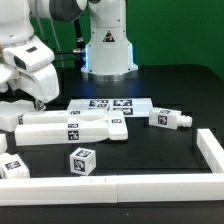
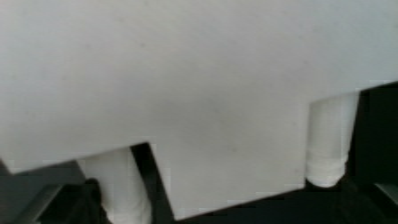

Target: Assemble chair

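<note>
1. White plastic slab (image 2: 196,90) fills the wrist view. Two round posts (image 2: 327,140) stick out from one edge, parallel, with black worktop showing between and beyond them. My read: the hand is close over a chair part.
2. Exterior view: hand (image 1: 37,99) hangs low at the exterior view's left, over a separate white slab behind the left end of the long chair piece (image 1: 70,129), which lies flat on the worktop (image 1: 170,85). Touching or just above, I cannot tell; the tips are too small to read.
3. Hand state: open.
4. Key relation: the long chair piece's long axis runs along the exterior view's left-right. The hand is behind its left end, not mid-length, and the separate slab lies below the hand rather than off to a side. Judgement: the next move is vertical, not a traverse.
5. Other chair parts: the short pegged piece (image 1: 170,118) is well apart to the exterior view's right. The tagged cube (image 1: 82,160) sits nearer the camera, apart from the long piece. The marker board (image 1: 110,104) lies just behind the long piece.
6. Risk, my read: an end grip leaves the far end free to droop or swing on lift, and the posts could snag.
</note>
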Tool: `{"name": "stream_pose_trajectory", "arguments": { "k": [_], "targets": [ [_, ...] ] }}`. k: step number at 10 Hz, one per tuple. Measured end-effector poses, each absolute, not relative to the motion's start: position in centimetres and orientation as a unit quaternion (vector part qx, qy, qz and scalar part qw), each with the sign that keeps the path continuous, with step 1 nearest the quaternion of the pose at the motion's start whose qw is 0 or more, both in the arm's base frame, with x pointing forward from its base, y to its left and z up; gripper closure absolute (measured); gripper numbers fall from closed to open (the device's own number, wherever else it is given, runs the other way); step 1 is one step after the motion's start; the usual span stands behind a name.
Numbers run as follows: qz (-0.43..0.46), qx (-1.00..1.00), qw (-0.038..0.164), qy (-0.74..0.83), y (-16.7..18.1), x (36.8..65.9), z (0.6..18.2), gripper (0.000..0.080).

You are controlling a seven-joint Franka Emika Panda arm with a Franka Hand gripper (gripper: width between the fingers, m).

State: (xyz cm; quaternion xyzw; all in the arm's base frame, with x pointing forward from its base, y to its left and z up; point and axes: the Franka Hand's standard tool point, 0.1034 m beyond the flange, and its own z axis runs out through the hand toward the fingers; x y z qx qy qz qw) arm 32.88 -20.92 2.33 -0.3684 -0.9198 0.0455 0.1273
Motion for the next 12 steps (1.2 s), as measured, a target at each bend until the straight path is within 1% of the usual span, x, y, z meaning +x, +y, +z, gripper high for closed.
{"name": "stream_pose_trajectory", "arguments": {
  "k": [3, 4, 5, 6, 7, 8, 9, 10, 11, 12],
  "targets": [
    [0.046, -0.371, 0.126, -0.919, -21.17, 32.92, 2.39, 0.0150],
    [0.045, -0.371, 0.127, -0.919, -21.16, 32.90, 2.38, 0.0264],
    [0.045, -0.371, 0.127, -0.919, -21.16, 32.89, 2.37, 0.0264],
    [0.045, -0.371, 0.127, -0.919, -21.15, 32.89, 2.37, 0.0477],
    [0.045, -0.371, 0.127, -0.919, -21.15, 32.89, 2.36, 0.0477],
    [0.046, -0.371, 0.125, -0.919, -21.20, 32.99, 2.43, 0.0684],
    [0.046, -0.371, 0.124, -0.919, -21.24, 33.06, 2.49, 0.0684],
    [0.046, -0.371, 0.124, -0.919, -21.25, 33.08, 2.51, 0.0776],
    [0.046, -0.371, 0.124, -0.919, -21.26, 33.10, 2.52, 0.0796],
    [0.046, -0.371, 0.124, -0.919, -21.26, 33.10, 2.53, 0.0796]
  ]
}}
